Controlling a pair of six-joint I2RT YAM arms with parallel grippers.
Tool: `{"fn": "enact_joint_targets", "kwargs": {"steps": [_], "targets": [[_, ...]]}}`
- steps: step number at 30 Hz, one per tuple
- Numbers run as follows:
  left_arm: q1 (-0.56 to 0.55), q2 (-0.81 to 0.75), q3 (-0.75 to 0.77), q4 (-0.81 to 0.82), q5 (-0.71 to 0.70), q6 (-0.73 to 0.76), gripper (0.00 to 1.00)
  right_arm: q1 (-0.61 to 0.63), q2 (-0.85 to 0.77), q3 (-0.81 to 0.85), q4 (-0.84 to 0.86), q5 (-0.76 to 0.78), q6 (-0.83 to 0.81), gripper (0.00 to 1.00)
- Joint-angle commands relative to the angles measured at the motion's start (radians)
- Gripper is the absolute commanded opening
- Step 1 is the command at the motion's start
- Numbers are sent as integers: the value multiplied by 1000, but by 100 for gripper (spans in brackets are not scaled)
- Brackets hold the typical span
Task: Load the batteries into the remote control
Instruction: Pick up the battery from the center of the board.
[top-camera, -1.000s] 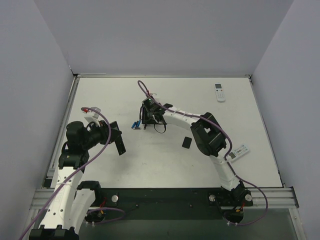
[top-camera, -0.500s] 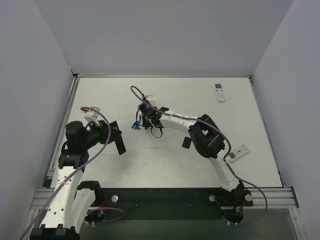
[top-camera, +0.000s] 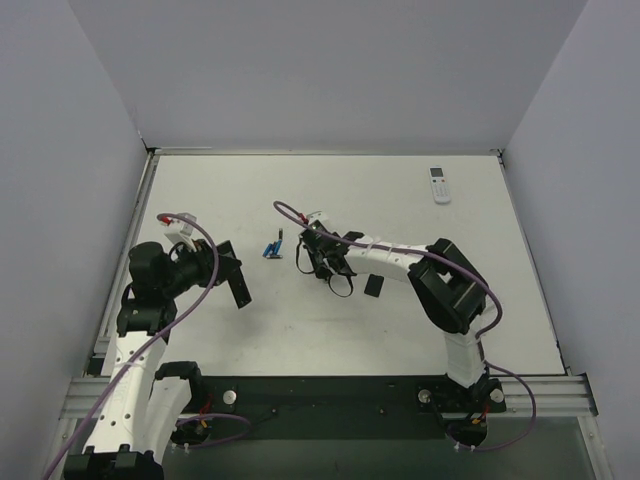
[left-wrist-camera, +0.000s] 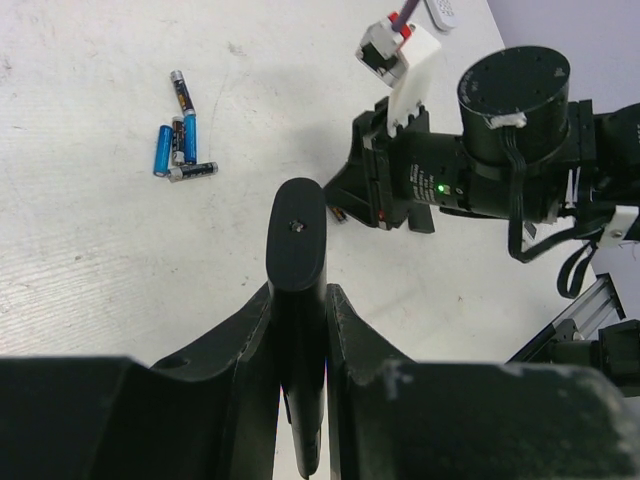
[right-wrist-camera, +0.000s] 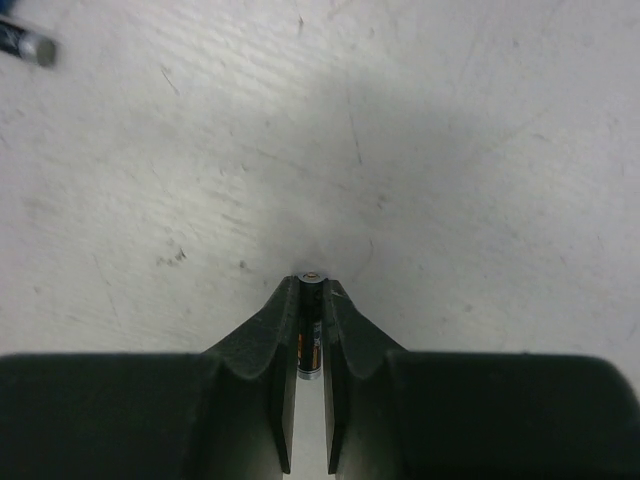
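The right pincer is closed tight on a slim dark battery with an orange mark and a silver end cap. The cell stands lengthwise between the two black fingers, its cap pointing down at the scuffed white table top. Whether the cap touches the surface cannot be told. This pincer sits near the middle of the table.

The left pincer is clamped on the slim black plastic bar remote. The remote's rounded end sticks out well beyond the fingertips, and a small dot shows near that end. The face turned to the left wrist camera is plain, and whether its battery compartment is open, or holds anything, cannot be told. In the left wrist view the remote's end lies near the right pincer but apart from it.

A cluster of five loose batteries lies on the table between the two arms, to the far side of the remote. Two are bright blue and three are dark, and several of them touch.

A small flat black rectangular piece lies on the table just beside the right forearm. A small white remote rests near the far right corner, well apart from everything else.
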Motion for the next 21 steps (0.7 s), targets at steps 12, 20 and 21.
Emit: {"fn": "enact_joint_targets", "kwargs": {"steps": [12,20,21], "targets": [[5,-63,-190,431,56,-318,0,25,-430,-385,89,-91,-34,0],[-55,-117,-336,713,27,-542,0,64,-726,-483,230,-80,-52,0],[-69,-123,-349,729,6,-554,0,69,-749,-494,256,-71,-54,0]]}}
